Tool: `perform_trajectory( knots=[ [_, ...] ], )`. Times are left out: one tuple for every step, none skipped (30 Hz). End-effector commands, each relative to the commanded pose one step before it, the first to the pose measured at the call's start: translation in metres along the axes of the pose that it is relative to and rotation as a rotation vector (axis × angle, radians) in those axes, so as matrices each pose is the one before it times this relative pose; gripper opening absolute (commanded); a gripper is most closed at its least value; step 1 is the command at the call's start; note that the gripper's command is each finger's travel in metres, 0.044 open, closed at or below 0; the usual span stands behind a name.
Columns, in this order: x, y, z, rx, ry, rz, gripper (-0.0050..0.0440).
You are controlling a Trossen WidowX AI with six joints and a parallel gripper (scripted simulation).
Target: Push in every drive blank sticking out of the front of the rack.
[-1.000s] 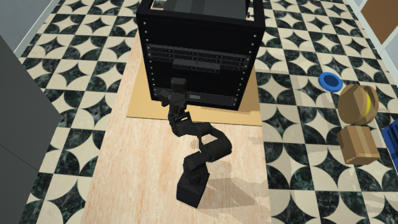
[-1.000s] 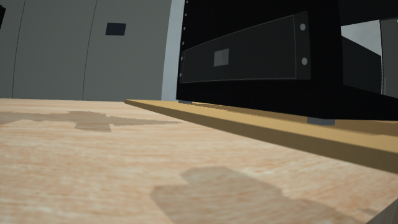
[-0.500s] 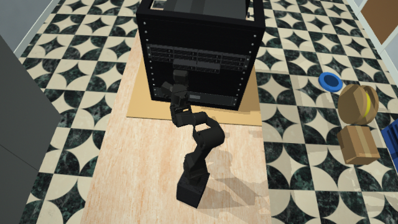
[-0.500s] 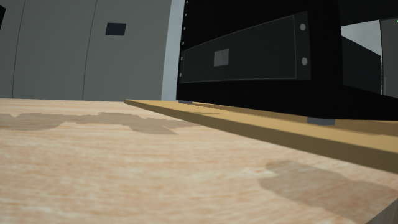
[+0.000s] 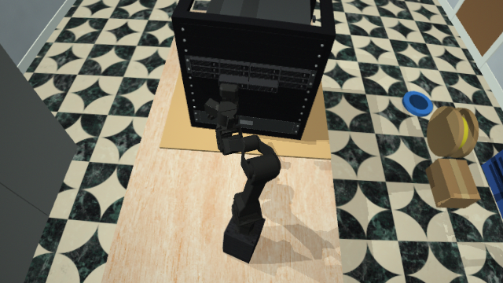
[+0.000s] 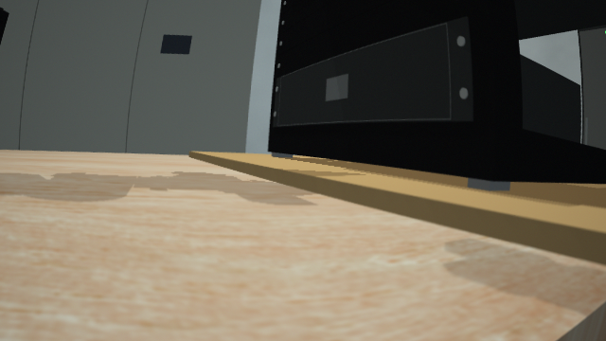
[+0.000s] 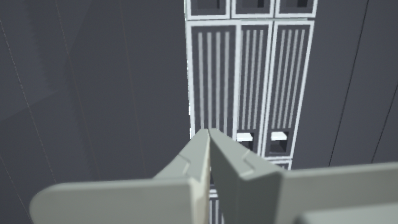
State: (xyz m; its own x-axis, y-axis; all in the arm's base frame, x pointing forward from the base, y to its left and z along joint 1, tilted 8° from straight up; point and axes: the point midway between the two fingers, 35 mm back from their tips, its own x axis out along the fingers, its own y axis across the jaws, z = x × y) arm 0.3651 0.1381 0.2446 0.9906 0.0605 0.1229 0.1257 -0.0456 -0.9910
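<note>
The black rack [image 5: 251, 67] stands on a tan mat [image 5: 244, 135] at the far end of the wooden table. Rows of slatted drive blanks [image 5: 251, 72] cross its front. Two blanks side by side at the middle stick out a little. My gripper [image 5: 229, 84] is shut and empty, right at the left part of the drive rows. In the wrist view the closed fingertips [image 7: 209, 132] sit at the end of the leftmost slatted blank [image 7: 212, 75]; I cannot tell if they touch it. The exterior view shows the rack's bottom panel [image 6: 369, 80] and the mat [image 6: 426, 199].
The arm's base [image 5: 241, 236] stands mid-table. On the floor to the right lie a blue disc [image 5: 417, 103], a round wooden object [image 5: 452, 131] and a cardboard box [image 5: 452, 182]. A grey cabinet [image 5: 23, 157] stands to the left.
</note>
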Motion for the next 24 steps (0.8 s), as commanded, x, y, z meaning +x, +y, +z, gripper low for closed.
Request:
perform_trajectory(
  knots=[
    [0.00333, -0.00633, 0.00077, 0.01196, -0.00201, -0.01527, -0.0050],
    [0.00000, 0.00000, 0.00000, 0.00000, 0.00000, 0.00000, -0.0050],
    [0.00006, -0.00006, 0.00003, 0.00000, 0.00000, 0.00000, -0.0050],
    [0.00035, -0.00034, 0.00018, 0.00000, 0.00000, 0.00000, -0.0050],
    [0.00073, -0.00069, 0.00037, 0.00000, 0.00000, 0.00000, -0.0050],
    [0.00000, 0.00000, 0.00000, 0.00000, 0.00000, 0.00000, -0.0050],
    [0.00000, 0.00000, 0.00000, 0.00000, 0.00000, 0.00000, -0.0050],
    [0.00101, -0.00097, 0.00052, 0.00000, 0.00000, 0.00000, -0.0050],
    [0.00112, -0.00107, 0.00057, 0.00000, 0.00000, 0.00000, -0.0050],
    [0.00101, -0.00096, 0.00052, 0.00000, 0.00000, 0.00000, -0.0050],
    [0.00072, -0.00069, 0.00037, 0.00000, 0.00000, 0.00000, -0.0050],
    [0.00035, -0.00034, 0.00018, 0.00000, 0.00000, 0.00000, -0.0050],
    [0.00006, -0.00006, 0.00003, 0.00000, 0.00000, 0.00000, -0.0050],
    [0.00000, 0.00000, 0.00000, 0.00000, 0.00000, 0.00000, -0.0050],
    [0.00000, 0.00000, 0.00000, 0.00000, 0.00000, 0.00000, -0.0050],
    [0.00000, 0.00000, 0.00000, 0.00000, 0.00000, 0.00000, -0.0050],
    [0.00000, 0.00000, 0.00000, 0.00000, 0.00000, 0.00000, -0.0050],
    [0.00000, 0.00000, 0.00000, 0.00000, 0.00000, 0.00000, -0.0050],
    [0.00000, 0.00000, 0.00000, 0.00000, 0.00000, 0.00000, -0.0050],
    [0.00000, 0.00000, 0.00000, 0.00000, 0.00000, 0.00000, -0.0050],
    [0.00000, 0.00000, 0.00000, 0.00000, 0.00000, 0.00000, -0.0050],
    [0.00000, 0.00000, 0.00000, 0.00000, 0.00000, 0.00000, -0.0050],
    [0.00000, 0.00000, 0.00000, 0.00000, 0.00000, 0.00000, -0.0050],
    [0.00000, 0.00000, 0.00000, 0.00000, 0.00000, 0.00000, -0.0050]
  ],
)
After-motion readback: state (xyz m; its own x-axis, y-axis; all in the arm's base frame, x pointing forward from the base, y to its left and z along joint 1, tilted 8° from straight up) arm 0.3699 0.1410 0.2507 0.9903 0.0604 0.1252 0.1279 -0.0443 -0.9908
